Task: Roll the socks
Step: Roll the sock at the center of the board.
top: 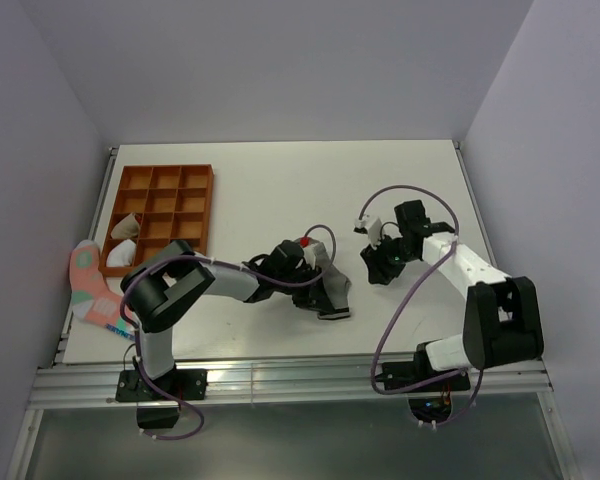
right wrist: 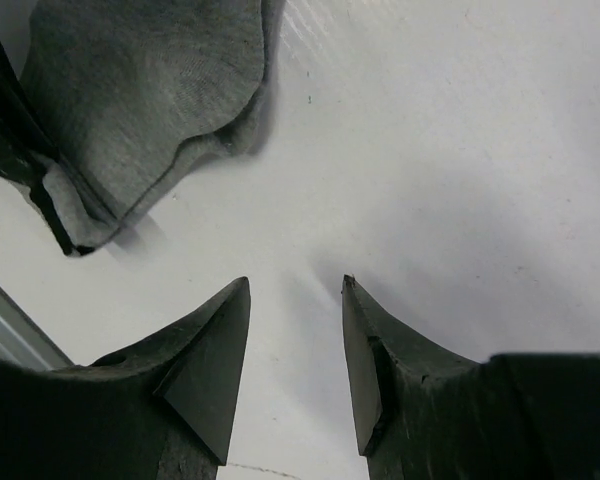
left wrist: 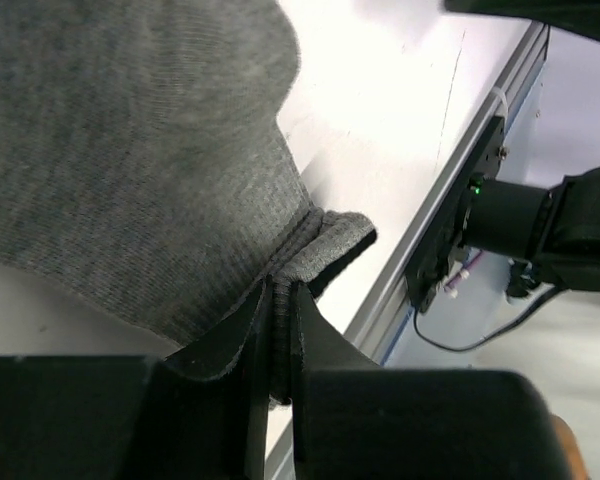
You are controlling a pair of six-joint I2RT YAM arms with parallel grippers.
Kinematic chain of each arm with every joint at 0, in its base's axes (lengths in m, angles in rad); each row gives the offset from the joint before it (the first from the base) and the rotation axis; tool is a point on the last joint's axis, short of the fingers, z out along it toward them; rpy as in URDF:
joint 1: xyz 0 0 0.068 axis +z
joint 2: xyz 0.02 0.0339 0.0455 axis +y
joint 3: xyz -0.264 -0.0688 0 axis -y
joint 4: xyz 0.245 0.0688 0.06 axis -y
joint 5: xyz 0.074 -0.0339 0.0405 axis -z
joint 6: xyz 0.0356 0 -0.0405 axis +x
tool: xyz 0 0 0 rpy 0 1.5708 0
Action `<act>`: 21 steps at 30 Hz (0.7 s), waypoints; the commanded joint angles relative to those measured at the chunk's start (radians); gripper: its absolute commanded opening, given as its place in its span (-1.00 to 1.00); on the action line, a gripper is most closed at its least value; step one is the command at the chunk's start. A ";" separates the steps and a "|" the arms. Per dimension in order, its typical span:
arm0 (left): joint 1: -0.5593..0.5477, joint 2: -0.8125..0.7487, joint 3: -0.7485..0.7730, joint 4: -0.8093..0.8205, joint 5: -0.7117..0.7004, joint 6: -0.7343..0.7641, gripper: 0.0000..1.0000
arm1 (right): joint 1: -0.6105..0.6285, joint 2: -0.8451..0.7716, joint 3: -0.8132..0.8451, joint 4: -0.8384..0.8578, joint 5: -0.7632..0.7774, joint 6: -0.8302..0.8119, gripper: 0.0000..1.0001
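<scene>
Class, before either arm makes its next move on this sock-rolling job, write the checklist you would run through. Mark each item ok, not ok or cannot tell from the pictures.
1. Left tool shut on the grey sock: ok, the sock's edge is pinched between the jaws.
2. Right tool open and empty: ok.
3. Right tool apart from the grey sock: ok, it is over bare table.
4. Pink sock placed for rolling: not ok, it lies at the table's edge by the tray.
5. Grey sock lying flat: not ok, the fabric bunches at the pinch.
</scene>
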 commanded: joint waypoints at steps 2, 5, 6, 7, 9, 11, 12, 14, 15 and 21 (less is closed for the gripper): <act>0.052 0.071 -0.066 -0.312 0.029 0.054 -0.99 | 0.063 -0.129 -0.054 0.087 0.022 -0.052 -0.01; 0.080 0.093 -0.055 -0.341 0.069 0.060 -0.99 | 0.143 -0.203 -0.096 0.118 0.071 -0.066 -0.01; 0.086 0.101 -0.040 -0.381 0.077 0.072 -0.99 | 0.213 -0.233 -0.117 0.132 0.094 -0.070 -0.01; 0.086 0.104 -0.029 -0.397 0.078 0.078 -0.99 | 0.248 -0.246 -0.130 0.141 0.105 -0.070 -0.01; 0.087 0.118 -0.004 -0.421 0.080 0.083 -0.99 | 0.340 -0.269 -0.149 0.157 0.111 -0.083 -0.03; 0.087 0.131 0.008 -0.446 0.088 0.083 -0.99 | 0.387 -0.299 -0.174 0.164 0.100 -0.103 -0.06; 0.087 0.136 0.016 -0.450 0.089 0.081 -0.99 | 0.406 -0.310 -0.186 0.170 0.097 -0.109 -0.09; 0.089 0.147 0.023 -0.478 0.077 0.086 -0.99 | 0.469 -0.326 -0.194 0.177 0.105 -0.113 -0.15; 0.090 0.148 0.025 -0.481 0.075 0.085 -0.99 | 0.489 -0.327 -0.194 0.169 0.105 -0.118 -0.17; 0.103 0.153 0.027 -0.483 0.089 0.077 -0.99 | 0.600 -0.310 -0.223 0.189 0.125 -0.124 -0.15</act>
